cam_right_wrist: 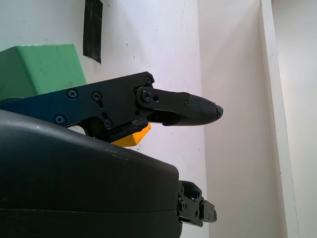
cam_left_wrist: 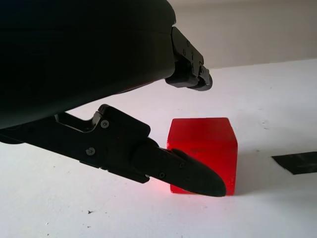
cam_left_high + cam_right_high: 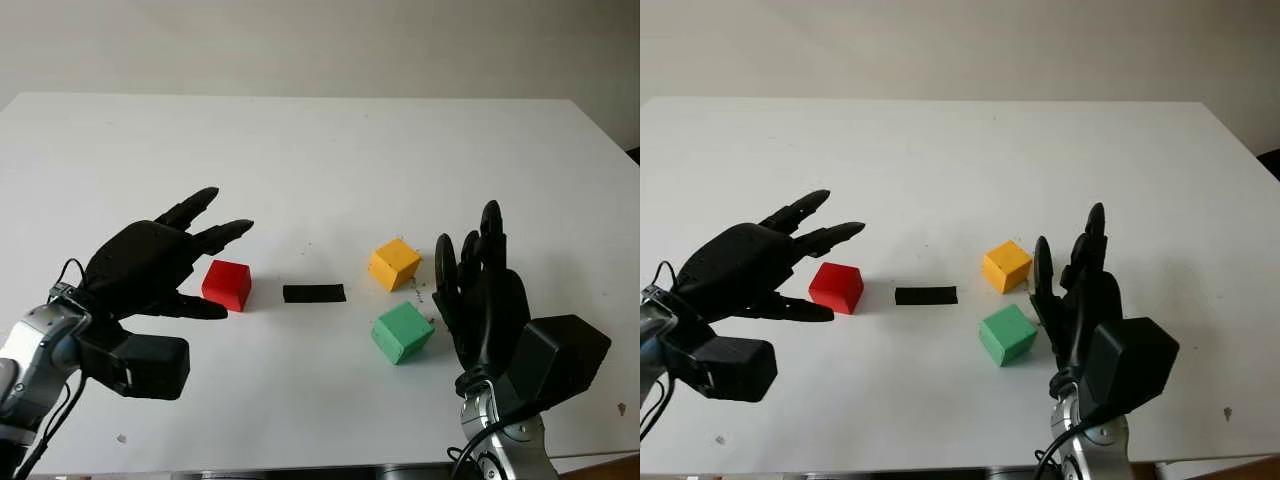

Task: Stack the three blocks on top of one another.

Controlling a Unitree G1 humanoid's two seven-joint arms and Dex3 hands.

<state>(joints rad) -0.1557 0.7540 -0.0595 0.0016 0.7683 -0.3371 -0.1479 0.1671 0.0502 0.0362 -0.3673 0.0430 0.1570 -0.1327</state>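
I am reaching my left hand (image 3: 165,262) for the red block (image 3: 227,284), nothing stacked yet.

My left fingers are released around it, thumb low at its near face, two fingers above; I judge I should close squarely on opposite flat faces and lift straight. Taking the black tape strip (image 3: 314,293) as landmark: red is just left, yellow block (image 3: 394,263) right, green block (image 3: 402,332) right and nearer me. My right hand (image 3: 482,290) is open beside green. All matte, sharp-edged cubes on a smooth white table (image 3: 320,140).

Tape strip (image 3: 314,293) between separate blocks
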